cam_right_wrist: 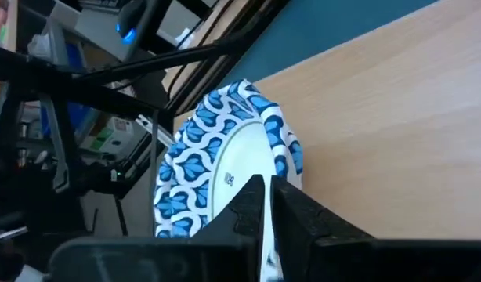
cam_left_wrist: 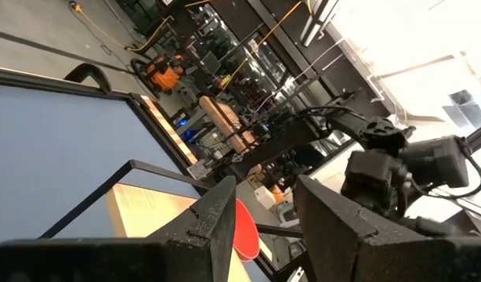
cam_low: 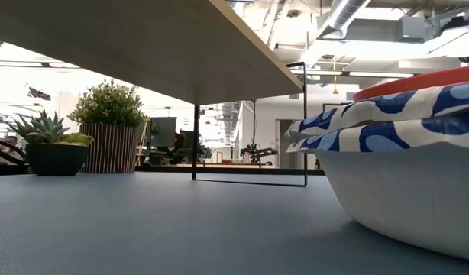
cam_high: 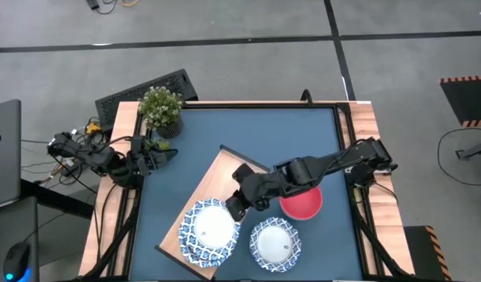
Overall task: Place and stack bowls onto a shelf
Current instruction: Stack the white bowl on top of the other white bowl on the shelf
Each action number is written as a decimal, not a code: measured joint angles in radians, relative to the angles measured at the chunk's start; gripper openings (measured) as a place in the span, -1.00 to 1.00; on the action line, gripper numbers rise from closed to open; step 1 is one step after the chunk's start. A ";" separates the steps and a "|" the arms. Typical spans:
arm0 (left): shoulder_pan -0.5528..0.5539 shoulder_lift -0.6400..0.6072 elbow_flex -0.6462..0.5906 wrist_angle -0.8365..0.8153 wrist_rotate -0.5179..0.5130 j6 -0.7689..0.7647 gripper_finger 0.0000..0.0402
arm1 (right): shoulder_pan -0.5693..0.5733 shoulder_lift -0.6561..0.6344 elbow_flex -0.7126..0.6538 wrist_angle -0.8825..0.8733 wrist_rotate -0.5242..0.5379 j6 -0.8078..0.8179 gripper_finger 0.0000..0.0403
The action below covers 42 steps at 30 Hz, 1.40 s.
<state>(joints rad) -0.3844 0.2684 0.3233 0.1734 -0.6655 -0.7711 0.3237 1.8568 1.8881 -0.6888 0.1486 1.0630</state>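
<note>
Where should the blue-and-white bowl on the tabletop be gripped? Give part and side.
The bowl sits upright and shallow, so pinch its rim from above, on the edge away from the shelf, where no other bowl crowds it.

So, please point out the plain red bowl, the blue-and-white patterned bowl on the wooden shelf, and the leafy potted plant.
plain red bowl [cam_high: 305, 205]: high view, bare inside.
blue-and-white patterned bowl [cam_high: 211, 227]: high view, white centre.
leafy potted plant [cam_high: 161, 106]: high view, foliage.
</note>
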 joint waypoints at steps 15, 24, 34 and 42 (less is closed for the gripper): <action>0.000 0.000 0.000 -0.001 0.000 -0.004 -0.40 | 0.001 0.051 -0.001 -0.027 -0.072 0.018 -0.86; 0.000 0.000 0.000 -0.001 0.000 -0.004 -0.40 | 0.002 0.064 0.000 -0.026 -0.075 0.041 -0.87; 0.000 0.000 0.000 -0.001 0.008 -0.006 -0.40 | 0.039 0.020 -0.001 -0.044 -0.092 0.040 -0.85; 0.000 0.000 0.000 -0.002 0.015 -0.015 -0.40 | 0.199 0.000 0.000 -0.368 -0.127 0.254 -0.83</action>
<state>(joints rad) -0.3847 0.2684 0.3233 0.1711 -0.6500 -0.7862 0.5228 1.8569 1.8877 -1.0570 0.0220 1.3172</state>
